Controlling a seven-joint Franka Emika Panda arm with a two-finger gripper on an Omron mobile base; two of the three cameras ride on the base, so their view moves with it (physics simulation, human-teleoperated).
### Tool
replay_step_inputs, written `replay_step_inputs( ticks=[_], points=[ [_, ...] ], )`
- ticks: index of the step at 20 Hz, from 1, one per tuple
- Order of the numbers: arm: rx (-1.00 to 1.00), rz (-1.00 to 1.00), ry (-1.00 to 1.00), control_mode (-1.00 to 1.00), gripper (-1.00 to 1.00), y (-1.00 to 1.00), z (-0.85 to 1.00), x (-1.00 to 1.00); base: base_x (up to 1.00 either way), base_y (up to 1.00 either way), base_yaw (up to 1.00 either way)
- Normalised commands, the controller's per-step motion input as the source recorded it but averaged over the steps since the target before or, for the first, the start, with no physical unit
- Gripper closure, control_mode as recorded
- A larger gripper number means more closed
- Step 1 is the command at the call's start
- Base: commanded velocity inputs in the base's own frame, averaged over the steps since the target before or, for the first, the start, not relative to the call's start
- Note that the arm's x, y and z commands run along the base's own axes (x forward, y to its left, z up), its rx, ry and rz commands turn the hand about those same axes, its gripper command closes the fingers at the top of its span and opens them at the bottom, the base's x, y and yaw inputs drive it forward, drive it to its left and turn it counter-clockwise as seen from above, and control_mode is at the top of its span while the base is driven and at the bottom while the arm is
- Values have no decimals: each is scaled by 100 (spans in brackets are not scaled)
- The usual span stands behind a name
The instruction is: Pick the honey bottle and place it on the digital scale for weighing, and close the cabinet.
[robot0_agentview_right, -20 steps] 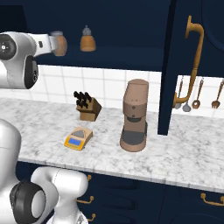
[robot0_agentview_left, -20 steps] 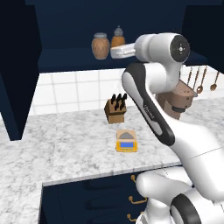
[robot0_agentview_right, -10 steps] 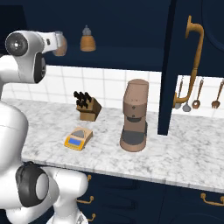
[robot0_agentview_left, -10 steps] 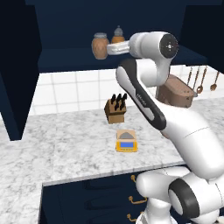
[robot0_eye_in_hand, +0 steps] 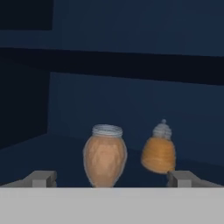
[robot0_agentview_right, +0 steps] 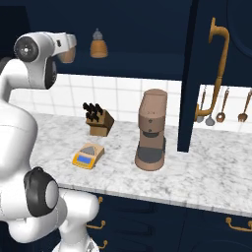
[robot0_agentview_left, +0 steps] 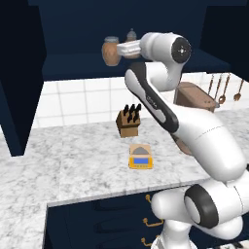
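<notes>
The honey bottle (robot0_eye_in_hand: 105,155), a rounded tan jar with a grey lid, stands on the shelf of the open navy cabinet (robot0_agentview_left: 19,73). My gripper (robot0_eye_in_hand: 113,178) is open, its fingertips (robot0_eye_in_hand: 41,178) wide apart on either side of the jar and just short of it. From the base, the hand (robot0_agentview_left: 120,50) is level with the honey bottle (robot0_agentview_left: 110,51) and right beside it. The honey bottle (robot0_agentview_right: 67,53) is partly hidden by the hand. The yellow digital scale (robot0_agentview_left: 140,156) lies bare on the marble counter, also seen as the scale (robot0_agentview_right: 88,155).
An orange beehive bottle (robot0_eye_in_hand: 159,151) stands right of the jar. A knife block (robot0_agentview_left: 129,121) sits behind the scale, with a brown coffee machine (robot0_agentview_right: 151,130) to its right. The open cabinet door (robot0_agentview_right: 197,98) with its brass handle (robot0_agentview_right: 216,69) juts out; utensils (robot0_agentview_right: 221,106) hang beyond.
The arm has swung its elbow round and the hand has edged closer to the honey bottle on the shelf. The jar, the scale and the doors have not moved.
</notes>
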Motion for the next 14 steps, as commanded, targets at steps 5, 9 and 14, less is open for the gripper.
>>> replay_step_inputs(
  ticks=[5, 9, 14],
  points=[
    [7, 1, -13, -100, -100, 6, 5, 28, 0, 0, 0],
    [4, 3, -1, -100, -100, 27, 0, 45, 0, 0, 0],
    [0, 3, 0, -100, -100, 16, -6, 49, 0, 0, 0]
  ],
)
